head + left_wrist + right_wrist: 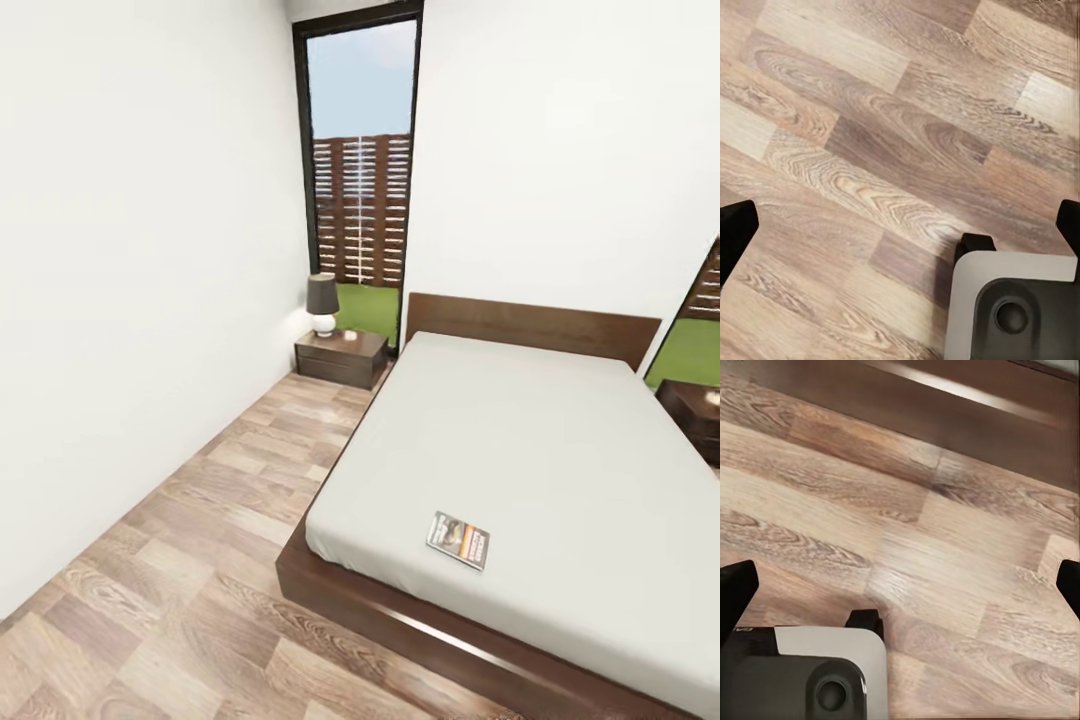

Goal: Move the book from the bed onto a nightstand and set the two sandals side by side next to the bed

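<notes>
The book (458,540), a thin dark paperback with an orange band, lies flat on the grey mattress of the bed (540,440), near its foot corner. One nightstand (340,357) stands in the far corner left of the headboard, and another nightstand (695,408) is at the bed's right. The sandals are out of view. My left gripper (901,229) hangs open over bare plank floor. My right gripper (901,589) is also open above the floor, with the bed's dark frame (967,412) just beyond it. Nothing is between either pair of fingers.
A lamp (322,303) with a dark shade stands on the left nightstand. A tall dark-framed window (362,180) is behind it. A white wall (130,300) runs along the left, leaving a floor aisle (230,480) beside the bed. My base (1020,307) shows under the wrists.
</notes>
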### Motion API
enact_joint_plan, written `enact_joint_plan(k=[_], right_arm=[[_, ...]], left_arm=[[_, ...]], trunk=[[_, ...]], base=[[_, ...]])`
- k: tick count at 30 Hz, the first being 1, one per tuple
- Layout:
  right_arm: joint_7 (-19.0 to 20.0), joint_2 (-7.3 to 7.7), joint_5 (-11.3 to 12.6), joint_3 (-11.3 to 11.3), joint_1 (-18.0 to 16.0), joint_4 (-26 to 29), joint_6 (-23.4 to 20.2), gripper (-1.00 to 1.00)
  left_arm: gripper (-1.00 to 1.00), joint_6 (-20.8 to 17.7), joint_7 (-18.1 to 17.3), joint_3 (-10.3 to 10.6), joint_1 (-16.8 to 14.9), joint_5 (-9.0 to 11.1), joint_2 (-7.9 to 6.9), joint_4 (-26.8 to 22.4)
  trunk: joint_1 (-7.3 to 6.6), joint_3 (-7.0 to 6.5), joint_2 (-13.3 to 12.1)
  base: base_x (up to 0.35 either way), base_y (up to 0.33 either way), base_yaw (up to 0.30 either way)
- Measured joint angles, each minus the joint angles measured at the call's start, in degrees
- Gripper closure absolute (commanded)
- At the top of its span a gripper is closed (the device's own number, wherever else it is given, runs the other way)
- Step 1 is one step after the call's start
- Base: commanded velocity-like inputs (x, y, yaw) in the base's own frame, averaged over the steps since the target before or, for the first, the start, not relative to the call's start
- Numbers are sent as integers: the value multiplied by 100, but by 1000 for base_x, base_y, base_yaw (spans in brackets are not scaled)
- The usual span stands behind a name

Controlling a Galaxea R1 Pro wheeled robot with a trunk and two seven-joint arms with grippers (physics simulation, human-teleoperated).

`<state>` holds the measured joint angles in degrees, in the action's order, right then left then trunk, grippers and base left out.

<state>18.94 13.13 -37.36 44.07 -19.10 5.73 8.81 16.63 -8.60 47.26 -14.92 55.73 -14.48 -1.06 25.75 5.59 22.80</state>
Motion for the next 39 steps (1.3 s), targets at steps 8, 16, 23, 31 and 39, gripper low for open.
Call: enact_joint_plan(k=[8, 16, 23, 31, 39], right_arm=[[0, 4, 4, 0, 0, 0, 0, -100], [0, 7, 4, 0, 0, 0, 0, -100], [0, 5, 5, 0, 0, 0, 0, -100], [0, 5, 4, 0, 0, 0, 0, -100], [0, 5, 3, 0, 0, 0, 0, -100]], left_arm=[[-100, 0, 0, 0, 0, 0, 0, 0], [-100, 4, 0, 0, 0, 0, 0, 0], [-100, 11, 0, 0, 0, 0, 0, 0], [-100, 13, 0, 2, 0, 0, 0, 0], [-100, 13, 0, 3, 0, 0, 0, 0]], trunk=[[0, -30, 0], [0, -60, 0], [0, -87, 0], [0, -117, 0], [0, -147, 0]], base=[[2, 82, -277], [0, 31, -277], [0, 7, -277], [0, 2, -277], [0, 0, -277]])
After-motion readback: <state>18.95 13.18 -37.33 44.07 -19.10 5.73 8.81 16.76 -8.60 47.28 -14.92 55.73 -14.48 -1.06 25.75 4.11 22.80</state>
